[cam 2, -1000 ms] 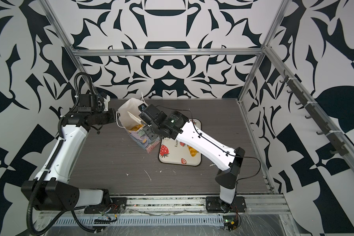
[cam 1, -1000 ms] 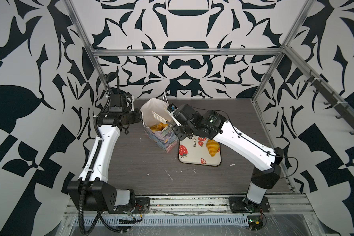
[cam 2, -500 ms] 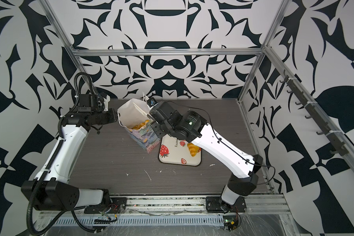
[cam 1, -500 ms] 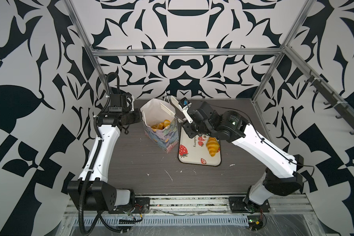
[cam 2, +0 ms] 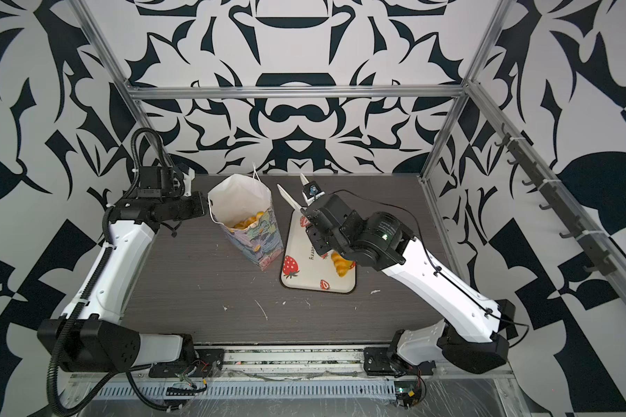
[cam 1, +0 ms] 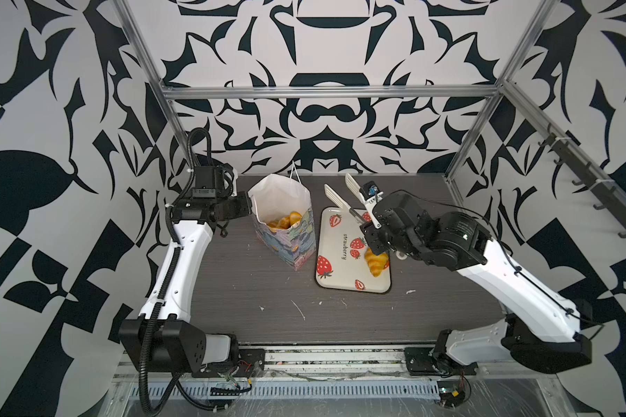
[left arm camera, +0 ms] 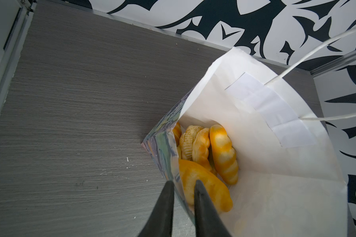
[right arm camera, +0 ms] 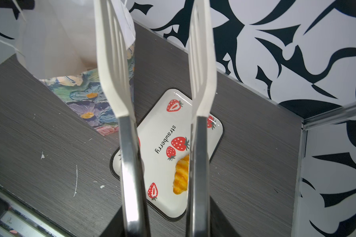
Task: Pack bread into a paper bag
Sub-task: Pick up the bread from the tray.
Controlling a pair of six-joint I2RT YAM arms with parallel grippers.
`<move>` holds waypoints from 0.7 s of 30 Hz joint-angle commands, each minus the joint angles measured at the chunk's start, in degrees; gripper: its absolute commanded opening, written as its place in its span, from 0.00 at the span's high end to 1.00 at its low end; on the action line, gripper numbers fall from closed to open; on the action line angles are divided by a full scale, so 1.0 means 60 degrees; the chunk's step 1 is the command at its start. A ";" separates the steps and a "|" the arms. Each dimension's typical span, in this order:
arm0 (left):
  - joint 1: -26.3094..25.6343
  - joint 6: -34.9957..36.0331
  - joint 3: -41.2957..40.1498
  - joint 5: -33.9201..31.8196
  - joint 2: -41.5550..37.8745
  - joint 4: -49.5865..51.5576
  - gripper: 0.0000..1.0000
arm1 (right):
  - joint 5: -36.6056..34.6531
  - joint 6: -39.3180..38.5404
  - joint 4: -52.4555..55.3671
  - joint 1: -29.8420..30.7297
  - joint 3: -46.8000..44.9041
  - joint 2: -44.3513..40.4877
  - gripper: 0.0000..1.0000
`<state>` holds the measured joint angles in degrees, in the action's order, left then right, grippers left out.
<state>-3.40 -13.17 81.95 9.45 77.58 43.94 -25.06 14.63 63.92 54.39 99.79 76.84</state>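
Fingers (left arm camera: 164,205) of our left arm are closed on the rim of the paper bag (left arm camera: 275,164), one outside the printed wall and one inside, holding its mouth open. Our right fingers (cam 1: 372,213) carry a pair of tongs (right arm camera: 115,82) whose white blades stand apart with nothing between them, raised above the worktop (left arm camera: 80,102). We judge the chief risk to be at the left pinch: the paper is thin, and any tug could tear it or let it slip, whereupon the loaded bag might sag shut or tip. The tongs hang just beside the bag's mouth, so a careless swing could knock it. One croissant (right arm camera: 181,176) is left on the strawberry tray (right arm camera: 150,127), below the blades and back toward the right wrist, near the tray's edge. It is glossy, ridged, curved and golden-yellow, and we expect it to slide if squeezed off-centre. The rest of the bread (left arm camera: 222,151), several shiny yellow pieces, lies heaped at the bag's bottom, just beyond the left fingers.
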 commanded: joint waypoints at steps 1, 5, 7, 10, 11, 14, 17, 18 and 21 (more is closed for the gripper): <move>0.0006 -0.0064 0.0023 0.0148 -0.0024 0.0106 0.78 | 0.0046 0.0398 0.0011 -0.0579 -0.0499 -0.0568 0.52; -0.0004 -0.0064 -0.0010 0.0157 -0.0017 0.0088 0.77 | 0.0659 0.0547 -0.0059 -0.1374 -0.1279 -0.0932 0.52; 0.0003 -0.0084 0.0009 0.0153 -0.0006 0.0088 0.77 | 0.0930 0.0635 -0.0040 -0.1744 -0.1609 -0.1016 0.51; -0.0005 -0.0076 0.0010 0.0166 -0.0009 0.0099 0.78 | 0.1211 0.0750 0.0025 -0.2184 -0.2030 -0.1047 0.52; -0.0003 -0.0081 0.0009 0.0158 0.0001 0.0092 0.77 | 0.1264 0.0782 0.0045 -0.2234 -0.2151 -0.1055 0.51; -0.0005 -0.0083 -0.0006 0.0156 0.0005 0.0099 0.77 | 0.1418 0.0832 0.0060 -0.2338 -0.2523 -0.1084 0.52; 0.0001 -0.0084 -0.0017 0.0142 -0.0013 0.0074 0.77 | 0.1506 0.0856 0.0108 -0.2392 -0.2859 -0.1079 0.52; -0.0005 -0.0085 -0.0034 0.0151 -0.0033 0.0061 0.78 | 0.1532 0.0872 0.0109 -0.2405 -0.2975 -0.1111 0.51; -0.0005 -0.0087 -0.0077 0.0150 -0.0040 0.0030 0.77 | 0.1638 0.0958 0.0028 -0.2544 -0.3399 -0.1206 0.51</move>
<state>-3.40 -13.28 81.95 9.85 77.58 43.92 -15.75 19.16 65.32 39.79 80.42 71.70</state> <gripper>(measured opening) 0.227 0.487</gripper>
